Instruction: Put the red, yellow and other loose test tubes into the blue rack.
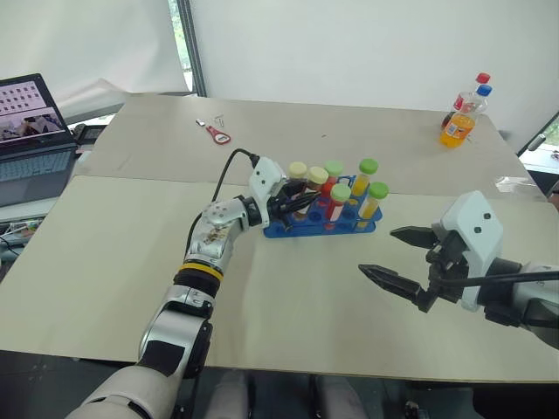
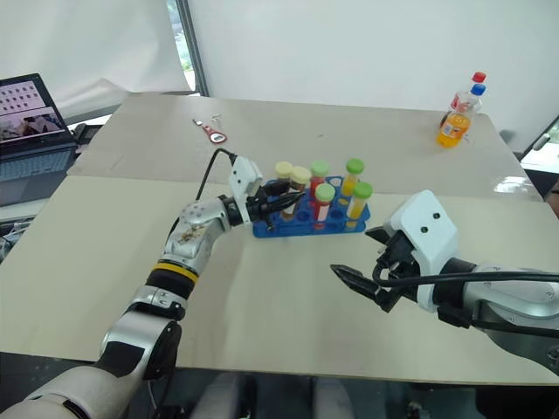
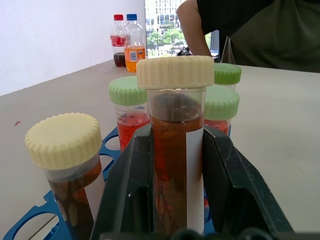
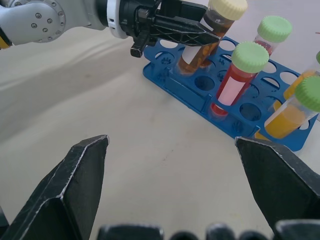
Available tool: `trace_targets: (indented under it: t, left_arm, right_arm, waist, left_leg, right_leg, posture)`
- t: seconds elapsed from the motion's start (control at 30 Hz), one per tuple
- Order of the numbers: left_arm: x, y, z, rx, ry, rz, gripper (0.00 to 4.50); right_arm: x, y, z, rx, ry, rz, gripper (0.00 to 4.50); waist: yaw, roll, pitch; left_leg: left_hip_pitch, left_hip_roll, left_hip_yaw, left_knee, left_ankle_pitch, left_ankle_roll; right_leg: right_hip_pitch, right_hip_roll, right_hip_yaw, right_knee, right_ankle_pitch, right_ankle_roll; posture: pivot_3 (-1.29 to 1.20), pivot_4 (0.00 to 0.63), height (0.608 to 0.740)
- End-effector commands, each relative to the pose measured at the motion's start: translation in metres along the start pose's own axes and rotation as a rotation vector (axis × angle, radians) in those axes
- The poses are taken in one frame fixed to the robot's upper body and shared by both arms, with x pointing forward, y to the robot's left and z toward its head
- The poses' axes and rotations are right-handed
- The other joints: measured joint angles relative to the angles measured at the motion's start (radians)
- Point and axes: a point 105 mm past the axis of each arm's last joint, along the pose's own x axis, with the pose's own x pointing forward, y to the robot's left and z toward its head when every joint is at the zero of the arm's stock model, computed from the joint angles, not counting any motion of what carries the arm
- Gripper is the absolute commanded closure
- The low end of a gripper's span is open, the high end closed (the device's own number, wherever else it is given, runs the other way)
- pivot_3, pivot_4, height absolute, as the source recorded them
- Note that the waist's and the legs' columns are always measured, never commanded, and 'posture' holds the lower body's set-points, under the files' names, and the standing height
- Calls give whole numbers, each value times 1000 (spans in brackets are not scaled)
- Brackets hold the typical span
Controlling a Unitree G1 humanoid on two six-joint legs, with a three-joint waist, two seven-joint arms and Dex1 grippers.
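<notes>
- Pale tables [image 1: 113,288] stood pushed together under a white wall, with a laptop [image 1: 31,131] at the far left edge and soda bottles [image 1: 463,113] at the back on the right.
- The blue rack [image 1: 321,223] sat just in front of the left gripper [image 1: 293,202], near the middle of the table.
- The left gripper was pinched tight on a brown tube [image 3: 175,145] with a pale cap and a white label.
- That tube stood almost straight up between the black fingers [image 3: 125,190], with its low end down at the rack's near-side holes.
- I could not tell if the tube was fully seated in a hole or only part way in.
- Right beside the gripper, another brown tube [image 3: 70,165] with a pale cap stood in the rack.
- Past the gripper's tips stood red tubes [image 4: 239,80] and yellow tubes [image 4: 295,112] with green caps, all in the rack.
- No tubes lay loose on the table, so the job looked close to done.
- The step in hand looked like setting the brown tube down into its hole.
- Next, I think the left gripper would need to push the tube down, let go, and pull back without bumping the tube beside it.
- The right gripper [image 1: 403,257] hung over bare table, well apart from the rack, on its right side.
- Its fingers were spread wide and held nothing.
</notes>
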Motion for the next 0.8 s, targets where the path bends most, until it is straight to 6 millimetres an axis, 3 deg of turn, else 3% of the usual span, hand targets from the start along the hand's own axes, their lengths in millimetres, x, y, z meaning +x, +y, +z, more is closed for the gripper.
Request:
trace_targets:
  t: [0.03,0.27,0.57,0.8]
  left_arm:
    - [1,0,4,37,-3,9,3647]
    - [2,-1,-5,41,-37,75,3654]
    - [-13,1,-20,34,-48,157,3655]
    - [-34,0,-16,102,8,82,317]
  right_arm:
    - [-4,-6,10,-26,-47,-39,0]
    - [-3,-9,11,-30,-61,-69,0]
    - [-2,-13,10,-15,-77,-97,0]
    - [-2,-20,7,-23,-65,-91,0]
  waist:
    - [0,0,0]
    - [1,0,0]
    - [0,0,0]
    - [-4,0,0]
  left_leg:
    - [0,0,0,0,0,0]
    - [0,0,0,0,0,0]
    - [0,0,0,0,0,0]
    - [1,1,0,-1,0,0]
  right_leg:
    - [0,0,0,0,0,0]
    - [0,0,0,0,0,0]
    - [1,0,0,0,0,0]
    - [0,0,0,0,0,0]
  posture:
    - [0,150,740]
    - [0,150,740]
    - [0,150,740]
    - [0,150,740]
